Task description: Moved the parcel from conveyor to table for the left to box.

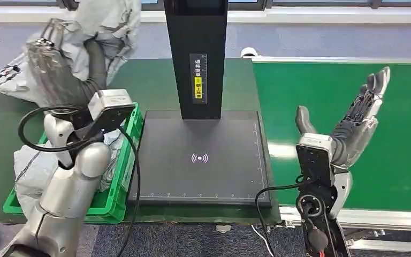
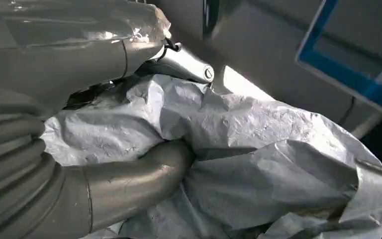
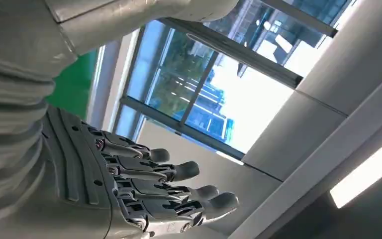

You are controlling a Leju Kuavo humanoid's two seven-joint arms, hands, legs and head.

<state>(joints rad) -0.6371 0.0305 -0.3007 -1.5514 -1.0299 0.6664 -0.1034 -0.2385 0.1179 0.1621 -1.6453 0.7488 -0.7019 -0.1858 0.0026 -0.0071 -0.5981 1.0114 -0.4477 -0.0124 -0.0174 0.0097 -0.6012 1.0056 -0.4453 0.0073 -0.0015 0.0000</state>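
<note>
A crumpled grey plastic parcel point(image 1: 104, 24) hangs in the air at the far left, above the green table. My left hand point(image 1: 67, 72) grips it from below; in the left wrist view the thumb point(image 2: 139, 174) presses into the grey wrap point(image 2: 258, 149). Part of the parcel is hidden behind the hand. My right hand point(image 1: 356, 120) is raised over the green conveyor point(image 1: 353, 96), fingers straight and apart, nothing in it. The right wrist view has the same spread fingers point(image 3: 179, 184) against a window and ceiling.
A green crate point(image 1: 115, 195) with grey bags in it stands at the front left, under my left arm. A black scanning plate point(image 1: 200, 160) with a black post point(image 1: 197, 53) fills the middle. More grey bags point(image 1: 5, 80) lie at the far left.
</note>
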